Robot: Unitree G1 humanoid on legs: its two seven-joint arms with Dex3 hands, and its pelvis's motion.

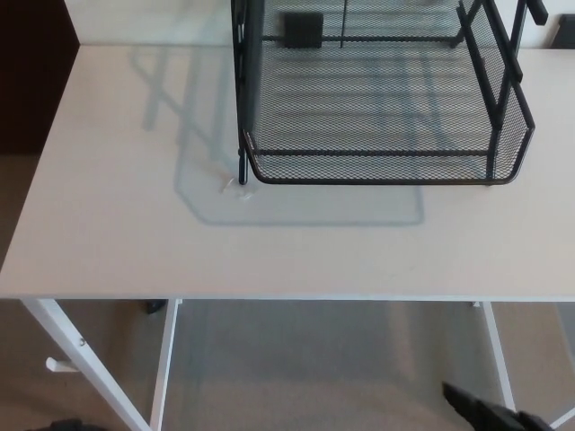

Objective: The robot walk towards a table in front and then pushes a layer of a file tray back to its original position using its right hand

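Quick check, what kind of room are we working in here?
Probably an office or study: a plain white desk-style table, a black wire-mesh file tray standing on it, and beige carpet below.
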